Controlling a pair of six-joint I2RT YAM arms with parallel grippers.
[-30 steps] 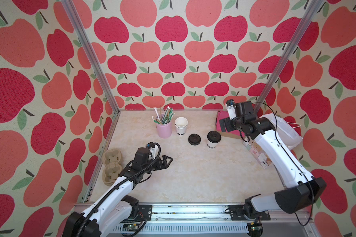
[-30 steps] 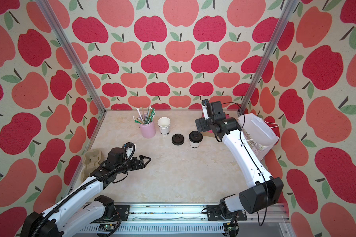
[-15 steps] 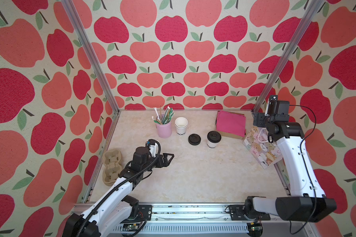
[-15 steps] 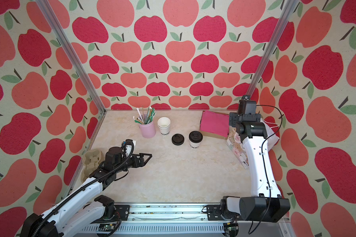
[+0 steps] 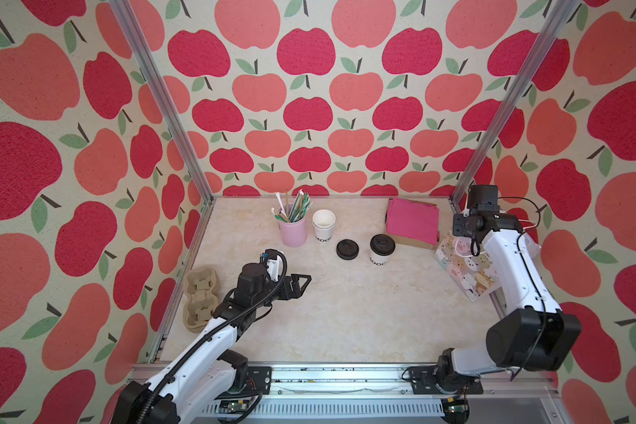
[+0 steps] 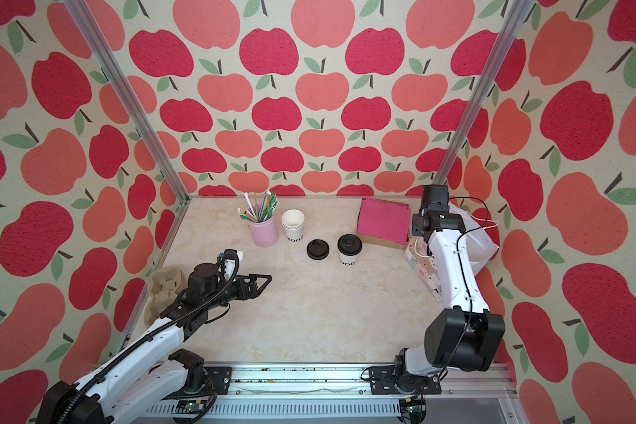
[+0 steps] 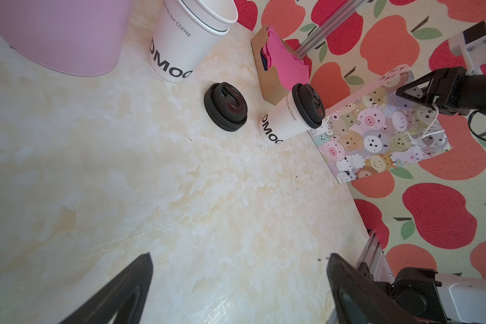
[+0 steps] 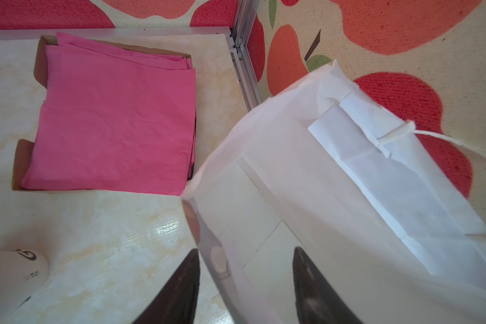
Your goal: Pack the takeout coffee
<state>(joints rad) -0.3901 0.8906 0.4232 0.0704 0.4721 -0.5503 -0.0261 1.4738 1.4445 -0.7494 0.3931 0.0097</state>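
While the left gripper [image 5: 302, 282] hovers low over the surface [image 5: 364, 323] with its jaws wide apart and empty, the right gripper [image 8: 244, 251] hangs at the mouth of the animal-print gift bag [image 5: 469, 273] by the right wall; in the right wrist view its jaws stand apart astride the bag's near wall, one inside, one outside, not pinching it; takeout coffee cup [image 5: 382, 253] upright on the surface in both top views, black lid [image 5: 382, 243] pressed on, untouched, well apart from both grippers; loose black lid [image 5: 347, 249] just beside it; stack of white cups [image 5: 324, 225] and pink cup of straws [image 5: 293, 231] side by side nearer the back wall; pink napkins [image 5: 412, 219] in a cardboard tray between cup and bag; pulp cup carrier [image 5: 199, 299] at the left edge.
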